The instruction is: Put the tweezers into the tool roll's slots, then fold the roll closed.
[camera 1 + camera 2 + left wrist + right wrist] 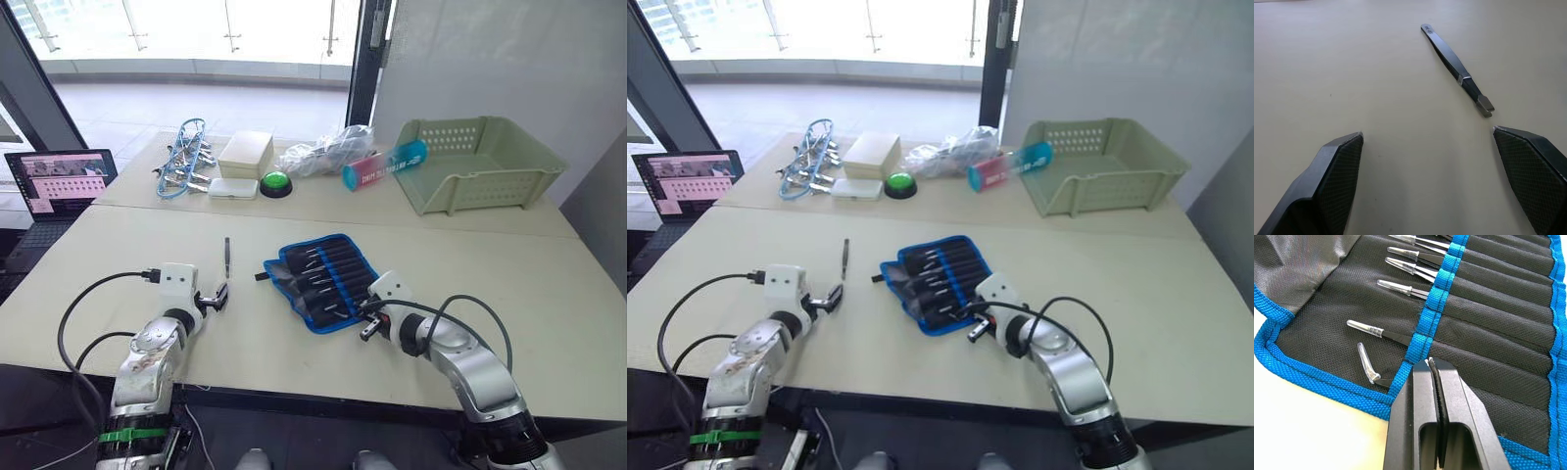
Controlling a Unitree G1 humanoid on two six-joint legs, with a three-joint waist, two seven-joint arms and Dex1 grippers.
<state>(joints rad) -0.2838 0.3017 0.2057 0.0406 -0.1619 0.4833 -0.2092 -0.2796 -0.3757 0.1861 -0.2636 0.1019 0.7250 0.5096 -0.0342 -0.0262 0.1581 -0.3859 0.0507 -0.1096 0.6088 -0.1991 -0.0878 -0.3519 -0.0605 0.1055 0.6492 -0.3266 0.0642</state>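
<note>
On the table (pixel 549 284), the tool roll (pixel 321 281) lies open, tweezers (pixel 1400 289) tucked in its slots (pixel 1488 308) with clear-capped tips showing. One loose tweezer (pixel 226 257) lies apart to the left, just ahead of the left end effector (pixel 1430 166), spread wide. The right end effector (pixel 1431 382), pressed closed and empty, rests at the roll's near blue edge.

The roll (pixel 323 279) lay open and flat near the middle of the table, black with blue edging, its strap end toward the left. Tweezers (pixel 1400 288) sat in the slots (pixel 1488 328), clear-capped tips poking out past a blue band. One loose tweezer (pixel 226 257) lay on the table left of the roll.
</note>
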